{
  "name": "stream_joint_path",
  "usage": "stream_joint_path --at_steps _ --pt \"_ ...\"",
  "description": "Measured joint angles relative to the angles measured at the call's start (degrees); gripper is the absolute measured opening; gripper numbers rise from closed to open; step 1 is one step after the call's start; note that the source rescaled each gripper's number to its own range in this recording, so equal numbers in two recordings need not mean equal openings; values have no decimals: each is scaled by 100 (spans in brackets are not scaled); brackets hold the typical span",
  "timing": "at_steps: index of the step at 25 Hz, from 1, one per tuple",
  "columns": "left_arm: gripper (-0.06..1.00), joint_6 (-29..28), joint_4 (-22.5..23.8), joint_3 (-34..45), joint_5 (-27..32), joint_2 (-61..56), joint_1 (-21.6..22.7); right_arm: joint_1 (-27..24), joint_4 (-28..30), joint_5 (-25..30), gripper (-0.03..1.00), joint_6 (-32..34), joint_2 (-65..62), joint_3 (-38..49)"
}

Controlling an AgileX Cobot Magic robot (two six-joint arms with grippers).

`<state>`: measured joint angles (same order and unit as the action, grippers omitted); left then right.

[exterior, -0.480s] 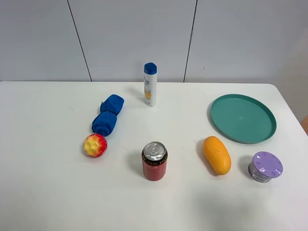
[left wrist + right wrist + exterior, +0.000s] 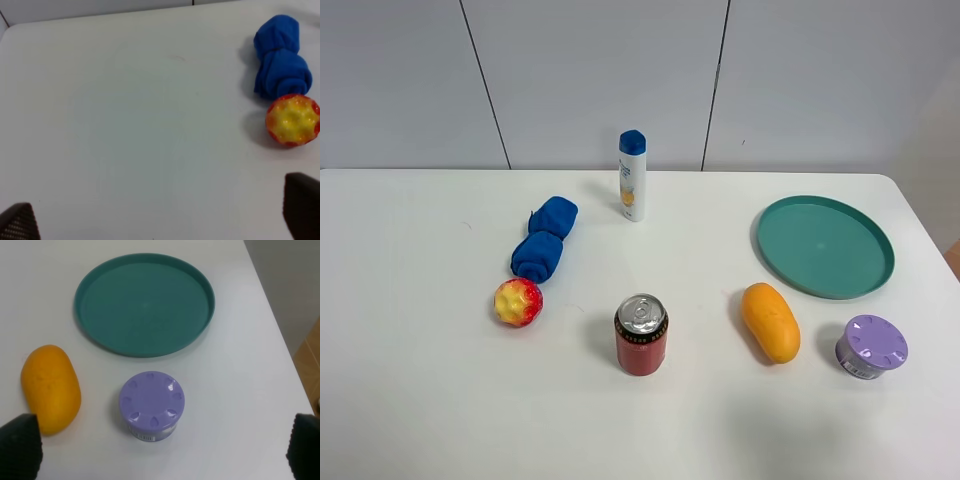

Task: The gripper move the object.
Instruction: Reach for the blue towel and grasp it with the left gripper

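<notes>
Locate the object, a bright-blue rolled cloth (image 2: pixel 544 241), left of centre in the overhead view. It is soft fabric, pinched at the waist into two bulging lumps. It lies on the smooth white table (image 2: pixel 420 400) on a diagonal, with one lump toward the back wall and the other toward the front. Directly below its nearer lump sits a glossy red-and-yellow ball (image 2: pixel 518 301) with a lobed, ribbed skin. You cannot tell whether cloth and ball touch or only sit just beside each other.

Check the left gripper (image 2: pixel 160 217) in the left wrist view. Its two dark, ribbed tips stand spread wide, with only bare table between them. The cloth and the ball lie well ahead of it, and neither touches it.

Check the right gripper (image 2: pixel 162 447) in the right wrist view. Its black textured tips are likewise spread wide and hold nothing.

Note the other items in the overhead view:
- A slim white bottle (image 2: pixel 632 176) with a blue cap stands upright at upper centre.
- A red soda can (image 2: pixel 641 335) with a bright metal top stands upright at lower centre.
- A round teal plate (image 2: pixel 825 246) of smooth plastic with a raised rim lies at the right.
- An orange, mango-shaped oval (image 2: pixel 770 321) lies between the can and a small jar (image 2: pixel 870 346).
- The jar carries a lilac lid embossed with a ring of drop-shaped dimples, and it stands near the plate's lower edge.
</notes>
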<state>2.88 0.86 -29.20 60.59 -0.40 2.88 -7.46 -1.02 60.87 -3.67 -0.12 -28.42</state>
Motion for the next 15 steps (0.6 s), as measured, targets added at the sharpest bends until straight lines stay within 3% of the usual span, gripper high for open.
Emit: stream_joint_path --at_steps 9,15 --pt "99 -58 -29 -9 -5 89 0 0 0 0 100 0 0 0" --pt "99 -143 -397 -455 -100 1323 0 0 0 0 100 0 0 0"
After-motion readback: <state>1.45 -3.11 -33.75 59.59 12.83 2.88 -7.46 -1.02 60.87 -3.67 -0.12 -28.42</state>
